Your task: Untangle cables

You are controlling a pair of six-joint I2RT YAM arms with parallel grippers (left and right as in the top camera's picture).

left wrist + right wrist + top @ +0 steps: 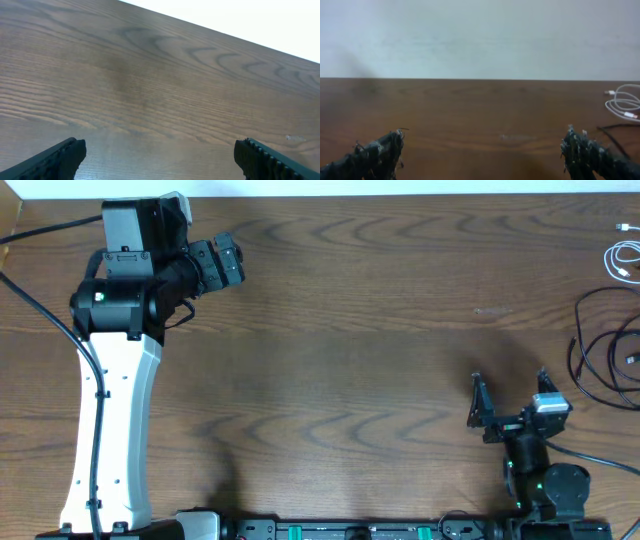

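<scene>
A white cable (622, 258) lies coiled at the table's far right edge; it also shows in the right wrist view (623, 104). Black cables (606, 348) lie looped below it at the right edge, partly cut off by the frame; a black strand (611, 136) shows in the right wrist view. My right gripper (508, 393) is open and empty, left of the black cables and apart from them; its fingertips frame bare wood (482, 147). My left gripper (232, 262) is open and empty at the far left, over bare wood (160, 150).
The brown wooden table (350, 330) spans the view. The left arm's white link (110, 420) lies along the left side with its black cord. The right arm's base (550, 490) sits at the front edge. A pale wall (480, 35) rises behind the table.
</scene>
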